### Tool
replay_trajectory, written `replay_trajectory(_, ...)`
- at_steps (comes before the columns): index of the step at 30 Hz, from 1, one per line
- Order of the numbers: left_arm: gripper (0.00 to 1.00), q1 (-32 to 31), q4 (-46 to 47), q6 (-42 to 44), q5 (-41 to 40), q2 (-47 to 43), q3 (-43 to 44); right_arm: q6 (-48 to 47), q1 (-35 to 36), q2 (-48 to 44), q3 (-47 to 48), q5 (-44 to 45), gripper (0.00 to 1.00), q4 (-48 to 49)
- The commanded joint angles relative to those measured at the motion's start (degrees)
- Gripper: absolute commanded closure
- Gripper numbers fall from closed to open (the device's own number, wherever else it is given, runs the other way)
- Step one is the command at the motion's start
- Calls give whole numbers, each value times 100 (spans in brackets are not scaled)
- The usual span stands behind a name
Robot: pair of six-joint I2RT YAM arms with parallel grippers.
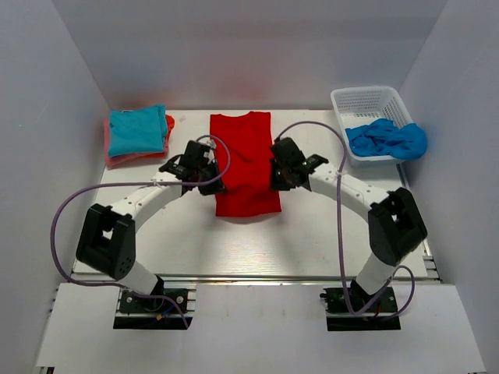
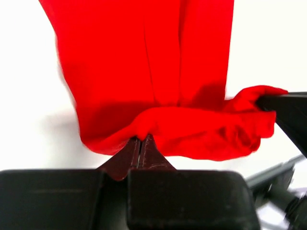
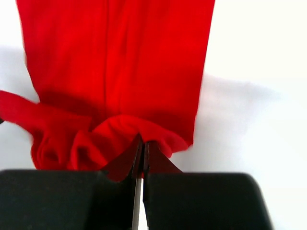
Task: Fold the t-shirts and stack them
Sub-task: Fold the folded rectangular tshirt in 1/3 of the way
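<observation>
White worktop (image 1: 312, 241), white walls on three sides. Red t-shirt (image 1: 243, 148) lies mid-worktop as a long strip, collar at the far end, hem toward my bases.

Left pincer (image 2: 141, 143): clenched, fingertips pressed together on a bunched fold of the red t-shirt's left edge, near the hem end. Cloth puckers up around the tips.

Right pincer (image 3: 142, 146): also clenched, nipping a bunched fold on the shirt's right edge, roughly level with the left one. From the left wrist view one right finger shows at the far side with red cloth caught against it.

Both grips are at the cloth edges, and the strip between them is crumpled. The far part of the shirt is flat on the worktop.

Edges and room:
- Turquoise t-shirt (image 1: 137, 130), folded, sits on an orange-pink t-shirt (image 1: 117, 158) at far left, apart from the red one with bare worktop between.
- White mesh basket (image 1: 366, 99) at far right corner, blue cloth (image 1: 387, 139) spilling over its near rim. Well apart from the right pincer.
- Bare worktop from the red hem to the near edge, between my two arms.
</observation>
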Motion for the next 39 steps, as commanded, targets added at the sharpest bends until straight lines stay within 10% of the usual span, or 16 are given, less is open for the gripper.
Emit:
replay_trajectory(1,100,250,312,108,-104,182,534,-475,-273,456,949,87,100,-32)
replay_trajectory(19,100,1042,954,636,116,1791,2222,-1232,-1215,2785,3781,-729,100,-156)
replay_trajectory(23,100,1155,936,697,116,2177,2486,-1285,-1364,3094,4132,-1109,91,-85)
replay_trajectory(26,98,1209,1164,697,28,2538,2670,-1188,-1417,3331,4212,-925,65,46)
replay_trajectory(32,5,1454,753,837,-112,3048,3796,-1636,-1602,3604,4695,-1310,31,724)
replay_trajectory(39,0,1455,1164,1102,291,1995,2753,-1646,-1566,2094,3021,-1801,10,1163)
